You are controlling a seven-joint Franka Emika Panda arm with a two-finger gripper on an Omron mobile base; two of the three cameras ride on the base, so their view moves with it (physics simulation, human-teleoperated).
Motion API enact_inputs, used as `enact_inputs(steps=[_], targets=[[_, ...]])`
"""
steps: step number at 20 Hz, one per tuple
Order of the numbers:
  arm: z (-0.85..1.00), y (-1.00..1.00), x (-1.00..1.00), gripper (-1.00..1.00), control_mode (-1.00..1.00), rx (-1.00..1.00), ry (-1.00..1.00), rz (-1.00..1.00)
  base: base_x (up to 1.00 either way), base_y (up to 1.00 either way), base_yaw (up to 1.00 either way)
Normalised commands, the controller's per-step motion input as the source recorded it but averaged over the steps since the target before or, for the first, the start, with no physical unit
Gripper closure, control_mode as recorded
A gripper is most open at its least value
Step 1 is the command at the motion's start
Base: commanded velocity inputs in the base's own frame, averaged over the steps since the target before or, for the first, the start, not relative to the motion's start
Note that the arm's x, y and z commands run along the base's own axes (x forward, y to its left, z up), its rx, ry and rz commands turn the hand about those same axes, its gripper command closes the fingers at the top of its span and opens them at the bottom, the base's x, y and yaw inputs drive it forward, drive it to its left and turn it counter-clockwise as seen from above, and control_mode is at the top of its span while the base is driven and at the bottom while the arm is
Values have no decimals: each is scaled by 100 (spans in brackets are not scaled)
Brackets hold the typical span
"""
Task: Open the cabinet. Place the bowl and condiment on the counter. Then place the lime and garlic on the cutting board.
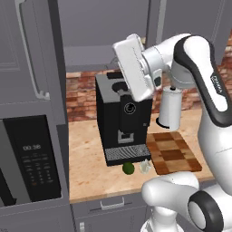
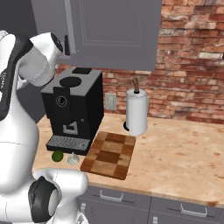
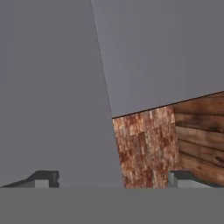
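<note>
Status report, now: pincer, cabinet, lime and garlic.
Pincer open, empty, raised at the cabinet. Cabinet doors shut. Lime and garlic on the counter beside the cutting board, not on it. Coffee machine stands below the pincer.

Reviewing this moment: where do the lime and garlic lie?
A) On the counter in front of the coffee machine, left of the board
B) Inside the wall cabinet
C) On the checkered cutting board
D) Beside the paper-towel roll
A: the lime and garlic sit side by side on the counter just before the coffee machine, off the left edge of the cutting board.
</note>
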Motion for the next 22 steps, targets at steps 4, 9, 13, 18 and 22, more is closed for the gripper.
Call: enact_inputs(steps=[4, 9, 13, 18, 22], targets=[[-1, -56, -19, -100, -100, -23, -17, -4, 0, 0, 0], [0, -60, -4, -100, -100, -19, -27, -10, 0, 0, 0], [0, -39, 0, -100, -100, -24, -42, -9, 0, 0, 0], [0, -12, 0, -100, -100, -28, -50, -5, 0, 0, 0], [0, -2, 0, -100, -100, -32, -45, -3, 0, 0, 0]])
